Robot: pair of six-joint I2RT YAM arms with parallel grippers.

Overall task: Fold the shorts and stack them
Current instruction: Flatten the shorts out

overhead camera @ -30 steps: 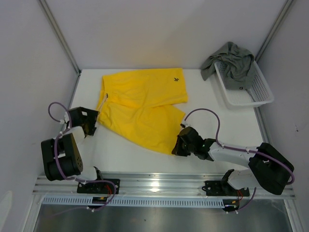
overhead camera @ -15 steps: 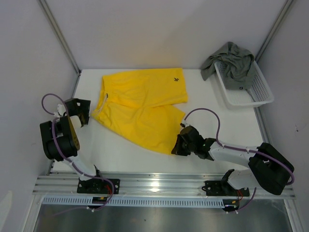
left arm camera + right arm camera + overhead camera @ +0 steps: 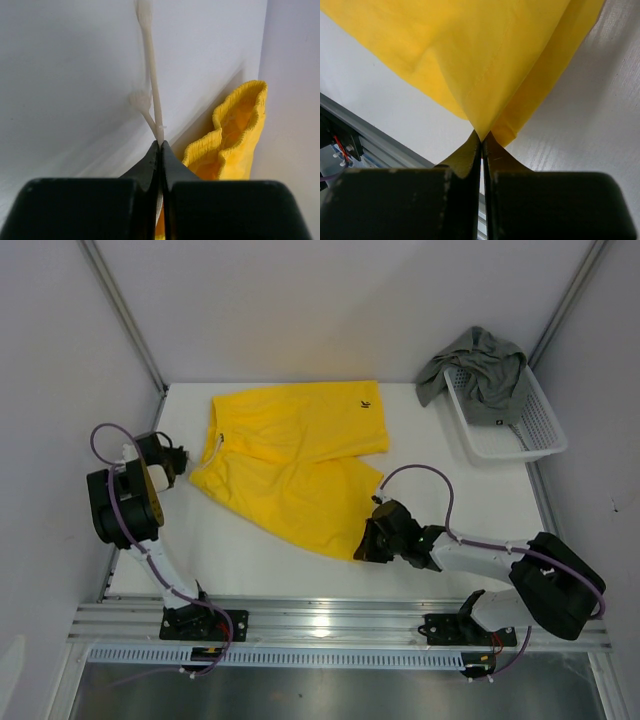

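While the yellow shorts [image 3: 295, 465] lie spread out flat on the white table [image 3: 450, 480], a bit left of the middle, the grey-green shorts [image 3: 478, 365] are bunched up and hanging over the far rim of the white basket [image 3: 520, 430] in the far right corner, well apart from the yellow pair. The yellow ones have the waistband [image 3: 207, 452] on the left and both legs running off to the right. There's a small dark logo [image 3: 366, 403] near the hem of the far leg.

The right gripper [image 3: 372, 545] is down at the hem corner of the near leg. From the right wrist view its fingers are pressed together on a fold of that yellow cloth [image 3: 490, 65], so it's pinching the shorts right at the edge. You can also see bare table under it and a strip of the metal rail [image 3: 365, 145] off to the lower left.

The left gripper [image 3: 178, 462] sits just beside the waistband, near the left edge of the table. In the left wrist view its fingertips [image 3: 161, 145] are squeezed tight on the white drawstring [image 3: 152, 90], which runs away from the tips across the table to a knotted end. A second knotted end lies right next to it. The ruffled elastic waistband [image 3: 235, 135] shows just right of the tips, not between them as far as I can see.
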